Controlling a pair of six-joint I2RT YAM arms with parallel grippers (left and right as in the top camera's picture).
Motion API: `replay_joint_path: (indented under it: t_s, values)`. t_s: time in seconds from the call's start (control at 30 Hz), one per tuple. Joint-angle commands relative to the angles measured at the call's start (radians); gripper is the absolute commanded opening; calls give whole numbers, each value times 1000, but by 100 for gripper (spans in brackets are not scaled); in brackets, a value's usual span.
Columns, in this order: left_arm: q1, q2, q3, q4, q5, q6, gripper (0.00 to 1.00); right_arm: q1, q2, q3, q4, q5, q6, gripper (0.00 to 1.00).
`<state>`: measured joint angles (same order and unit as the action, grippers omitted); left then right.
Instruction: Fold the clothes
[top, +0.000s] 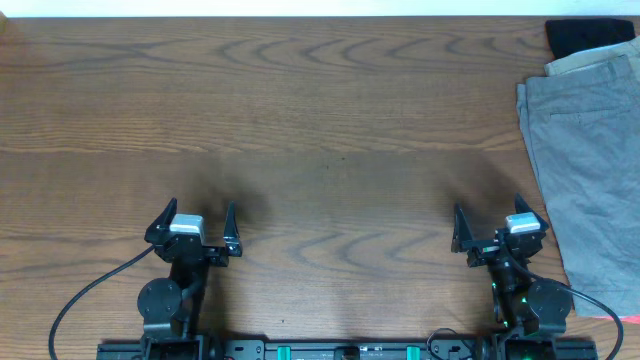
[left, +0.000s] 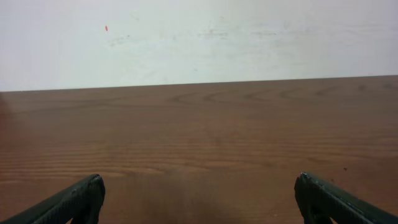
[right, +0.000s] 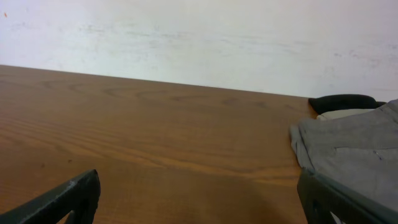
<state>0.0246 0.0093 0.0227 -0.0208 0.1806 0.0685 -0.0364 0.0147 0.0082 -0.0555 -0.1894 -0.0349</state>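
Mid-grey shorts (top: 590, 170) lie at the table's right edge, on top of a pile. A beige piece (top: 590, 62) and a black piece (top: 588, 36) stick out behind them, and a red bit (top: 628, 322) shows at the front right. The right wrist view shows the grey shorts (right: 351, 149) with the black piece (right: 343, 101) behind. My left gripper (top: 198, 226) is open and empty near the front left, far from the clothes; it also shows in the left wrist view (left: 199, 193). My right gripper (top: 497, 227) is open and empty just left of the shorts, also seen in the right wrist view (right: 199, 193).
The brown wooden table (top: 320, 130) stretches bare across the middle and left. A white wall (left: 199, 37) stands behind the far edge. Black cables run from both grippers outward to the front edge.
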Motion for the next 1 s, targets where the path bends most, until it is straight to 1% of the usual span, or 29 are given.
replay_joint_path:
  t_s: [0.0, 0.6, 0.67, 0.7, 0.73, 0.83, 0.87, 0.9, 0.97]
  values:
    - [4, -5, -19, -30, 14, 10, 98, -9, -9, -3, -4, 5, -12, 99]
    - [4, -5, -19, -31, 14, 10, 98, -9, -9, -3, -4, 5, -12, 99]
    - [4, -5, -19, -31, 14, 10, 98, -9, -9, -3, 29, -3, -6, 99]
    - [4, -5, -19, -31, 14, 10, 98, -9, -9, -3, 61, -55, 37, 99]
    - [4, -5, -19, -31, 14, 10, 98, -9, -9, -3, 81, -146, 105, 99]
    - [4, -5, -19, -31, 14, 10, 98, -9, -9, -3, 61, -482, 332, 99]
    - [4, -5, -19, -31, 14, 10, 98, -9, -9, -3, 33, -629, 424, 99]
    - [4, -5, -19, -31, 14, 10, 98, -9, -9, -3, 14, -710, 470, 99]
    - [4, -5, -19, -30, 14, 10, 98, -9, -9, -3, -1, -785, 512, 99]
